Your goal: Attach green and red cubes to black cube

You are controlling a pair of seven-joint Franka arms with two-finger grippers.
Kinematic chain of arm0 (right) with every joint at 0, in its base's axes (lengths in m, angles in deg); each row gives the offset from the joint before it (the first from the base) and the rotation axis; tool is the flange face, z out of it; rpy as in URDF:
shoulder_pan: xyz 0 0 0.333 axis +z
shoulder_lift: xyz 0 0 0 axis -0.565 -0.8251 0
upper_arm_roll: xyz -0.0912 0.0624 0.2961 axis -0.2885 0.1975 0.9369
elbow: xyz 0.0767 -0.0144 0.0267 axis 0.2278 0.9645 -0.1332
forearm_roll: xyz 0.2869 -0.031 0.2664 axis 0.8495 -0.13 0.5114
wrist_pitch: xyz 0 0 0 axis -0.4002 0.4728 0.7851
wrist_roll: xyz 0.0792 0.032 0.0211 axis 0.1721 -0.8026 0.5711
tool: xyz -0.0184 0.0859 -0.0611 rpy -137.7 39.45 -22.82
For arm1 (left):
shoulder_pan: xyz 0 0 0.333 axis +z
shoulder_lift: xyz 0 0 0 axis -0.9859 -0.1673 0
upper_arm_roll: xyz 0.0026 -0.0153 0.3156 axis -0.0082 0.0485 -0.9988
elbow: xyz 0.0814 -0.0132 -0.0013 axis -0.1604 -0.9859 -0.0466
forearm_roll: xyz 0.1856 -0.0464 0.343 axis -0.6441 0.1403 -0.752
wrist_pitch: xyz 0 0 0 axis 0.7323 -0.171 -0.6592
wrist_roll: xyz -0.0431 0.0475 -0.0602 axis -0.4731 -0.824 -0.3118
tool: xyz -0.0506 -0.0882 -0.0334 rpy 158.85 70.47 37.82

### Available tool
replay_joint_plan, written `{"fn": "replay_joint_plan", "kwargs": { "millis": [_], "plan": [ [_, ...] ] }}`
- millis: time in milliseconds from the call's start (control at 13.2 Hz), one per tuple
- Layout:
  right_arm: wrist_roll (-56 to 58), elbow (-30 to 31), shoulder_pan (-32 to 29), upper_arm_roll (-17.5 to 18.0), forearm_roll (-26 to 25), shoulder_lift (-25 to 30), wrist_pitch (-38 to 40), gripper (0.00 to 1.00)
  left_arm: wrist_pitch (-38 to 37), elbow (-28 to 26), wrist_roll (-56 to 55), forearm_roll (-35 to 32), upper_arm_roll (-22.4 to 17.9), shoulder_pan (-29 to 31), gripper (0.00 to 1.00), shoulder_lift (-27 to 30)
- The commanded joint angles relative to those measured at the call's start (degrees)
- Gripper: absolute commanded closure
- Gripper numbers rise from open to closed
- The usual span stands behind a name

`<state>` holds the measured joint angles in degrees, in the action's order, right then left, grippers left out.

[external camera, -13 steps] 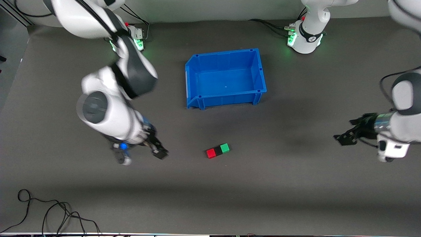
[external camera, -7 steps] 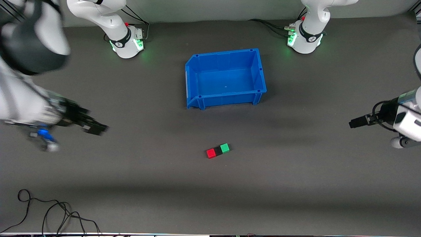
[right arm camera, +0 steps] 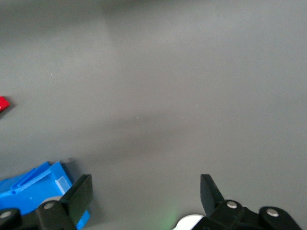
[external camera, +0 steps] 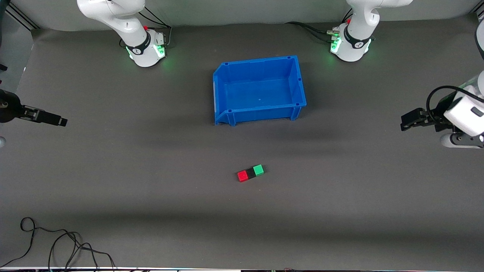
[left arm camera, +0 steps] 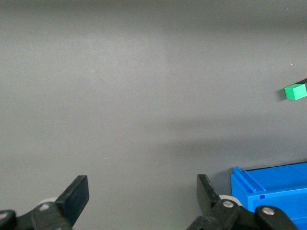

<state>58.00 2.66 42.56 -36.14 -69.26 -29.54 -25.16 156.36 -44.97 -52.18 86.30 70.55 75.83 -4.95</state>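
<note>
Three small matte cubes (external camera: 250,173), joined

one red cube (external camera: 242,176), one black cube (external camera: 250,173), one green cube (external camera: 258,170), one blue bin (external camera: 259,112), two pincers

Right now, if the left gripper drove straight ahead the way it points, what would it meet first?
Probably bare table. The open left gripper has the blue bin and green cube off to one side of its line, though depth is unclear.
</note>
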Motion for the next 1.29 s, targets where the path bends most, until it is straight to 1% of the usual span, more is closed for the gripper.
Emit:
{"fn": "replay_joint_plan", "kwargs": {
  "millis": [0, 76, 227, 379, 758, 833, 909, 985, 1061, 1212],
  "plan": [
    [1.45, 8.56, 1.16, 0.21, -1.35, 5.46, -7.51, 0.0, -0.36, -1.97, 2.1, -1.79, -0.19, -0.56, 0.0, 1.71],
    [1.45, 9.62, 1.24, 0.21, -1.44, 5.9, -7.87, 0.0, -0.8, -1.79, 2.98, -1.79, -0.28, -0.56, 0.0, 1.79],
    [1.45, 9.54, 1.33, 0.21, -2.05, 5.82, -7.87, 0.0, -1.16, -1.7, 4.13, -1.79, -0.28, -0.39, 0.0, 1.88],
    [1.45, 9.63, 1.33, 0.21, -2.14, 5.91, -7.87, 0.0, -2.47, -1.09, 4.04, -1.62, -0.63, 0.14, 0.0, 1.97],
    [1.54, 9.63, 0.81, 0.9, -2.23, 5.73, -8.22, 0.0, -2.21, -0.65, 2.63, -0.74, -0.8, 0.14, 0.0, 1.62],
    [1.54, 9.63, -1.2, 2.39, -2.66, 5.82, -8.23, 0.0, -2.12, -0.65, 2.28, -0.74, -0.8, 0.14, 0.0, 1.53],
    [1.45, 9.63, -5.48, 7.19, -3.89, 5.99, -8.14, 0.0, -2.04, -0.65, 1.67, -0.74, -0.8, 0.05, 0.0, 1.53],
    [1.45, 9.63, -8.83, 11.24, -4.86, 6.08, -8.05, 0.0, -1.77, -0.65, 0.88, -0.74, -0.72, 0.05, 0.0, 1.44],
    [1.36, 9.63, -9.38, 12.32, -5.21, 6.08, -8.05, 0.0, -1.77, -0.65, 0.88, -0.74, -0.72, 0.05, 0.0, 1.44],
    [1.36, 9.63, -9.65, 12.77, -5.39, 6.08, -8.14, 0.0, -1.77, -0.65, 0.88, -0.74, -0.72, 0.05, 0.0, 1.36]
  ]
}}
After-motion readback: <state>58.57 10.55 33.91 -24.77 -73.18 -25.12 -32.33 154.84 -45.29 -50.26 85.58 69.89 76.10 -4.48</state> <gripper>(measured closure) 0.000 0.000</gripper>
